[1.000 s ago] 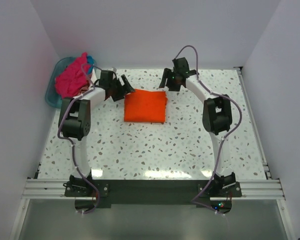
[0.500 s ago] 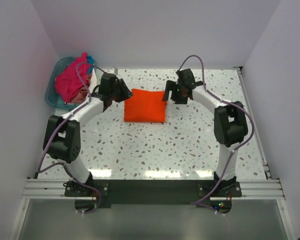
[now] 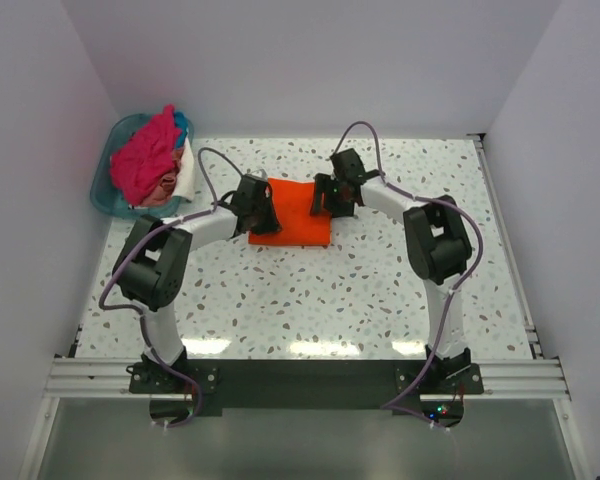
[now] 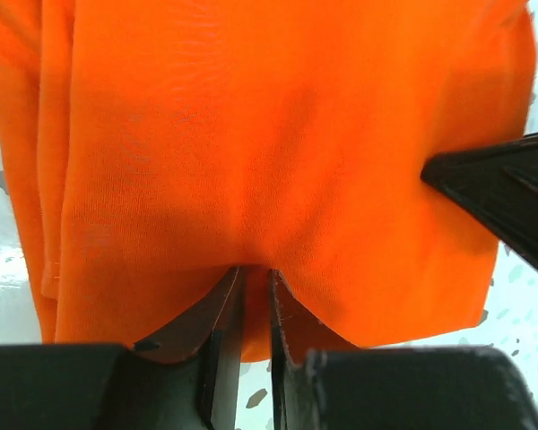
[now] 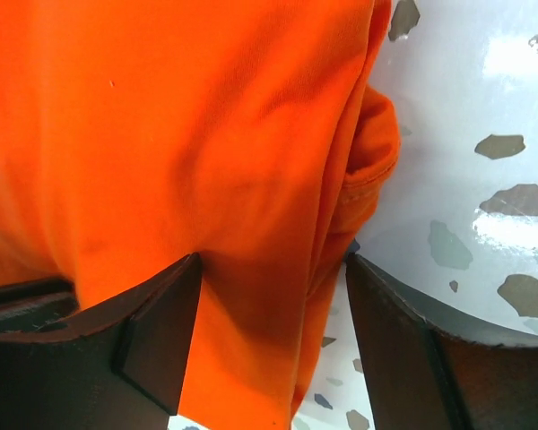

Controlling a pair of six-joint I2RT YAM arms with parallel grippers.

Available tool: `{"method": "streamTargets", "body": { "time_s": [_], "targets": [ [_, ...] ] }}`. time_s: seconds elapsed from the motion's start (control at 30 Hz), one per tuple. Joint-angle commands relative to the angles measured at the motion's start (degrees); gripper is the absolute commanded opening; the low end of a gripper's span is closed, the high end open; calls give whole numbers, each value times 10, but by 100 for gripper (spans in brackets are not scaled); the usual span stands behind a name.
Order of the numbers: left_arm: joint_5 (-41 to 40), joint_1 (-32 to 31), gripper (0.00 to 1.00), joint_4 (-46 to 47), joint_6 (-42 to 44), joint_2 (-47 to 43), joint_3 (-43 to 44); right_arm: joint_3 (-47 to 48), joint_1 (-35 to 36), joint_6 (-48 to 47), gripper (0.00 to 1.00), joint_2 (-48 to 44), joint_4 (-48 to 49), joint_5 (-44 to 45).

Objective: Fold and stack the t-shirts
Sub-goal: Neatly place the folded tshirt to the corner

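Observation:
A folded bright orange t-shirt (image 3: 302,215) lies flat on the speckled table, at the middle of its far half. My left gripper (image 3: 267,214) is at the shirt's near edge, left of its middle. In the left wrist view its jaws (image 4: 254,276) stand almost together, with a fold of orange cloth (image 4: 269,134) pinched between them. My right gripper (image 3: 324,199) is at the shirt's right edge. In the right wrist view it (image 5: 273,264) stands open, with the shirt's hem (image 5: 363,170) lying between its spread fingers. More t-shirts, magenta-pink (image 3: 143,160), blue (image 3: 183,123) and white (image 3: 185,182), are heaped in the basket.
The teal plastic basket (image 3: 104,196) stands at the table's far left corner, against the left wall. White walls close in the left, back and right sides. A metal rail (image 3: 300,375) runs along the near edge, by the arm bases.
Both grippers came in from beside the orange shirt onto its near and right edges. The left jaws closed from wide open onto the cloth. The shirt has not moved.

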Motion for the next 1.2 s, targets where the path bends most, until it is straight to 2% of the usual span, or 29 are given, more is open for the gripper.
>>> {"method": "streamTargets", "body": {
  "time_s": [0.0, 0.23, 0.33, 0.37, 0.4, 0.5, 0.93, 1.17],
  "targets": [
    [-15, -12, 21, 8, 0, 9, -1, 24, 8, 8, 69, 20, 7, 30],
    [-11, -14, 20, 3, -5, 17, 3, 20, 9, 15, 47, 21, -5, 67],
    [-11, -14, 20, 2, -4, 18, 5, 18, 10, 14, 34, 22, -10, 67],
    [-11, -14, 20, 0, -4, 18, 7, 19, 10, 13, 29, 22, -10, 67],
    [-13, -14, 20, -6, -3, 18, 8, 20, 10, 12, 18, 22, -11, 67],
    [-18, -14, 21, -13, 2, 8, 10, 26, 10, 9, 0, 28, -19, 78],
    [-21, -9, 24, -57, 11, -55, 41, 16, 6, 22, 0, 6, -60, 145],
    [-12, -8, 24, -72, 12, -126, 15, -43, -43, 74, 0, -29, -55, 163]
  ]
}}
